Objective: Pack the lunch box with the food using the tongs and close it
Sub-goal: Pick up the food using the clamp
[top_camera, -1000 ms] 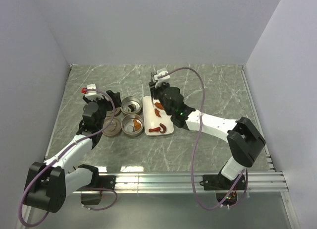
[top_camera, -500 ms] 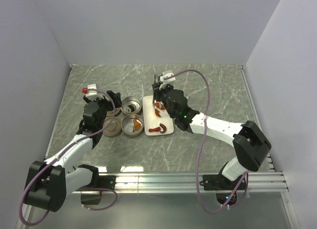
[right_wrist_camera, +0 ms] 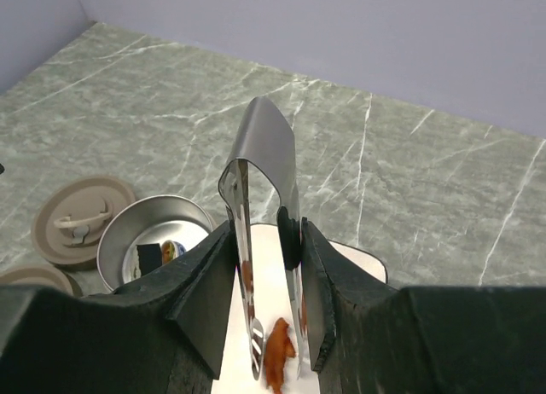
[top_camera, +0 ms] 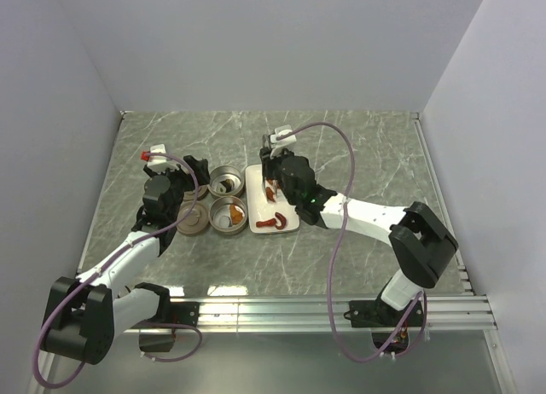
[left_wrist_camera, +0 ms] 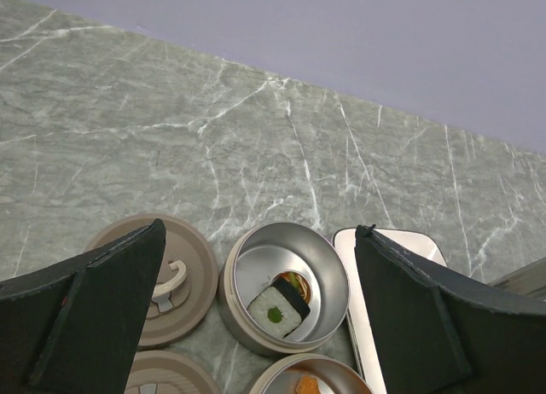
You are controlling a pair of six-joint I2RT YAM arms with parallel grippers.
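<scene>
The right gripper (right_wrist_camera: 264, 240) clamps the tongs (right_wrist_camera: 264, 147), arms squeezed near-parallel. An orange piece (right_wrist_camera: 276, 360) lies between their tips, lengthwise along them. Whether it is gripped cannot be told.

Closed in on three sides by plain, pale lilac-grey walls: back wall (top_camera: 273, 44), left wall (top_camera: 43, 112), right wall (top_camera: 503, 112), all bare and matte. Floored with a grey-green counter (top_camera: 367, 147) in a marble pattern, veined with thin white lines. Edged along the near side by slotted aluminium rails (top_camera: 281, 310), and along the right side by a narrower metal strip (top_camera: 435, 181). Lit softly and evenly from above, with faint pale glare (top_camera: 226, 289) on the counter just behind the near rails.
</scene>
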